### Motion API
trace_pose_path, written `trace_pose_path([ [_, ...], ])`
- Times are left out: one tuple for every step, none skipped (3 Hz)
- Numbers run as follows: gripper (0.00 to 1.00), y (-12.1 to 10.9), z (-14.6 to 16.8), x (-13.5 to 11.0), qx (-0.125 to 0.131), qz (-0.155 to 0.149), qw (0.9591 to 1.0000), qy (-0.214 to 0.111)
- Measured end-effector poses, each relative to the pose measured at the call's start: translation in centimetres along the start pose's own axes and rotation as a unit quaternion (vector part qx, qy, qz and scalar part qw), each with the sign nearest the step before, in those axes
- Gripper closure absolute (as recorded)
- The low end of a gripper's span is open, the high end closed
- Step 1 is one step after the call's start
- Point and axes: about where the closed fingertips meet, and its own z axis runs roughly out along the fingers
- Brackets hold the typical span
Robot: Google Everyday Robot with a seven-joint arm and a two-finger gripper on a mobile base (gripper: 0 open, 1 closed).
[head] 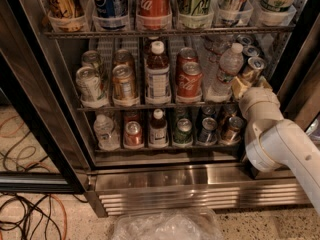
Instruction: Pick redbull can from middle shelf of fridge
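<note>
Fridge (200, 176) standing open. Dark door frame (295, 69) running down the right side, just beside the redbull can (252, 68), leaving little side room there. Clear water bottle (226, 71) standing just left of the can, and more slim cans (246, 45) lining up behind it. The level above (165, 32), carrying tall cans, hanging close over the tops.

Middle table (135, 105), a thin wire rack on the second level with white cup trays along its front, carrying drinks in rows. Red Coca-Cola cans (189, 81) sitting mid-right, then the water bottle, then the redbull can leaning at the far right front. Slatted steel grille (200, 199) lying below. Cables (25, 219) trailing over the speckled floor at left, crumpled clear plastic (165, 226) lying at the bottom edge.

White arm (280, 144) reaching in from the lower right and bending upward. Hand (251, 85) sitting at the right end of the middle table, against the lower part of the redbull can, wrist pointing up and inward. Whether the hand is spreading or pinching the can: cannot tell
</note>
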Motion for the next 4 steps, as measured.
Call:
trace_pose_path([
  [0.62, -0.50, 0.92, -0.13, 0.013, 0.003, 0.9999, -0.002],
  [0.85, -0.50, 0.93, -0.13, 0.013, 0.003, 0.9999, -0.002],
  [1.00, -0.50, 0.93, -0.13, 0.013, 0.003, 0.9999, -0.002],
  [1.00, -0.49, 0.88, -0.19, 0.012, 0.001, 0.9999, -0.002],
])
